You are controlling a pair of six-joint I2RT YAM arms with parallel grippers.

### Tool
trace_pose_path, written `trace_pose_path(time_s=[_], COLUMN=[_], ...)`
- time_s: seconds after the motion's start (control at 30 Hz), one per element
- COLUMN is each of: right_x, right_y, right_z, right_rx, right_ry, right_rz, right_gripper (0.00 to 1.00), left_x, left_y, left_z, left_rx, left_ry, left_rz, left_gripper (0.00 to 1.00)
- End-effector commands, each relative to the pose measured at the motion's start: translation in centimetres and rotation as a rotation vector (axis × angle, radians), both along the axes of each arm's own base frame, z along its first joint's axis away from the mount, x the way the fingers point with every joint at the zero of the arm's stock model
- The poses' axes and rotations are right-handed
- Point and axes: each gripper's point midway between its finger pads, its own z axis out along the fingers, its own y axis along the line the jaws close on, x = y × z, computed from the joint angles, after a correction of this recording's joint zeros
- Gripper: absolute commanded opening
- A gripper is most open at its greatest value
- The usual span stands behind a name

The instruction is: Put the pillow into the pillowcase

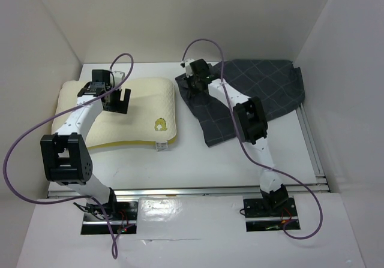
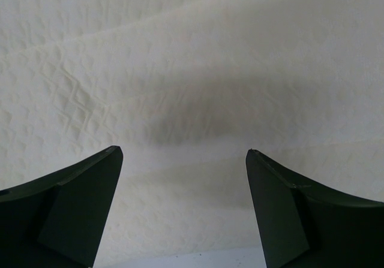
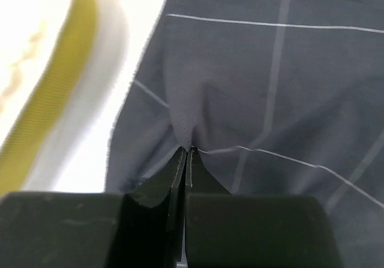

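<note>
At pillowcase [image 3: 270, 88] edge nearest pillow [image 1: 147, 103], right tool [image 3: 186, 151] pinches it; left tool [image 2: 183, 151] spread wide over pillow.

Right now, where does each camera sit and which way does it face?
Top: above and behind, looking down on left arm, right arm, soft cream-yellow rectangular pillow, dark grey gridded cloth pillowcase.
Left wrist: down past its open jaws onto the pillow.
Right wrist: past shut jaws pinching the pillowcase.
Shared: both wrist views show the pillow.
</note>
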Motion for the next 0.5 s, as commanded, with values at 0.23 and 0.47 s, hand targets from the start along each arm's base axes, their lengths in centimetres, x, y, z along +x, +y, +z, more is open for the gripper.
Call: trace_pose_path(time_s=[0.23, 0.47], right_x=[5.1, 5.7], right_y=[-12.0, -14.5], right_z=[10.0, 6.6], right_rx=[-0.018, -0.055], right_ry=[-0.193, -0.126], right_rz=[-0.169, -0.200], right_gripper=[0.00, 0.27], left_x=[2.1, 2.4], left_y=[-0.7, -0.9], left_z=[1.4, 2.0], left_rx=[-0.029, -0.035], left_ry=[-0.048, -0.059], left_rz=[-0.021, -0.027], left_gripper=[0.98, 0.98])
